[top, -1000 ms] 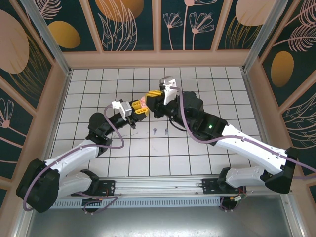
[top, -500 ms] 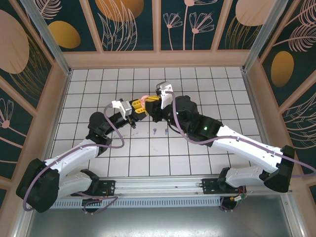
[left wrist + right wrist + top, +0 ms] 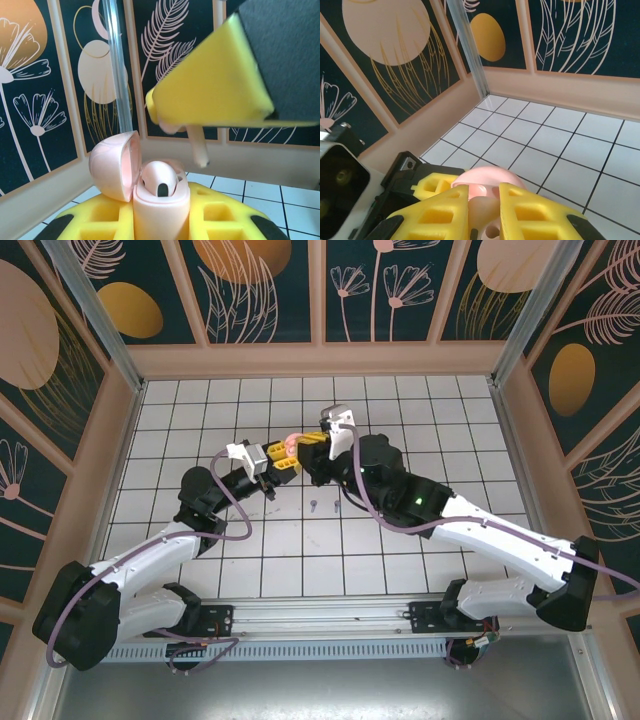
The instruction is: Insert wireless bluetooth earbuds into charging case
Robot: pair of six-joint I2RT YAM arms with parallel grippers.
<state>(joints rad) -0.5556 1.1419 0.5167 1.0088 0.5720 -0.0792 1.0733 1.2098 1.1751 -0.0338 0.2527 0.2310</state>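
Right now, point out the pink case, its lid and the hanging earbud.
Pink case point(image 3: 161, 215): left wrist view, front wall.
Lid point(image 3: 107, 167): left wrist view, outer shell.
Hanging earbud point(image 3: 198, 145): left wrist view, stem.

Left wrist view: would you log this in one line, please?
left tool: holds open pale pink plastic case; right tool: holds pale pink stemmed earbud above case

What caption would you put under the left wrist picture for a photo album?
Left gripper holds open pink charging case, one earbud seated; right gripper poises second earbud above.

White tiled floor point(image 3: 190, 410) amid dark floral wall panels point(image 3: 400, 290), peach-framed
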